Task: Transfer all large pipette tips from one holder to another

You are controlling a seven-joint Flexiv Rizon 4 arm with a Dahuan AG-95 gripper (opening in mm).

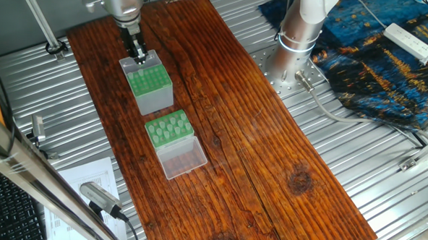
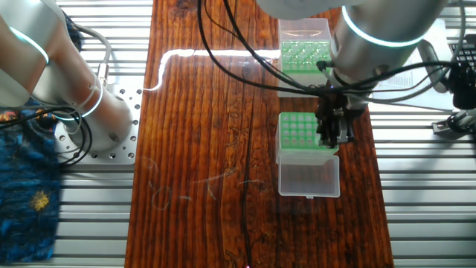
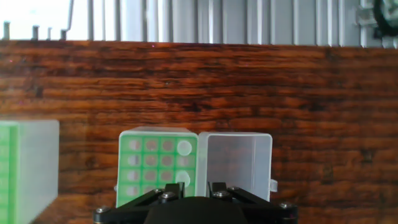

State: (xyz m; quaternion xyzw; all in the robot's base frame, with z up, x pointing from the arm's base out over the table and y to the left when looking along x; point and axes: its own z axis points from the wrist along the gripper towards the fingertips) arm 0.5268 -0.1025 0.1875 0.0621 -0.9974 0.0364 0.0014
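The counter (image 1: 235,135) carries the tall holder (image 1: 149,81) and the low lidded rack (image 1: 169,127). Several large pipette tips (image 1: 172,122) already stand in the rack (I cannot tell how many the holder retains). My end effector (image 1: 139,57) is at the holder's far edge; I cannot tell its opening.

The dark reddish-brown wooden bench (image 1: 257,136) shows streaky grain and a dark knot, and it lies on ribbed silver metal (image 1: 385,171). The taller box with translucent grey sides (image 1: 152,85) has a green top plate gridded with holes; the low green rack (image 1: 169,127) carries pale whitish-green tips (image 1: 172,122) and a clear lid (image 1: 182,157). A blue cloth with yellow swirls (image 1: 376,62) lies under a white power strip (image 1: 410,40).
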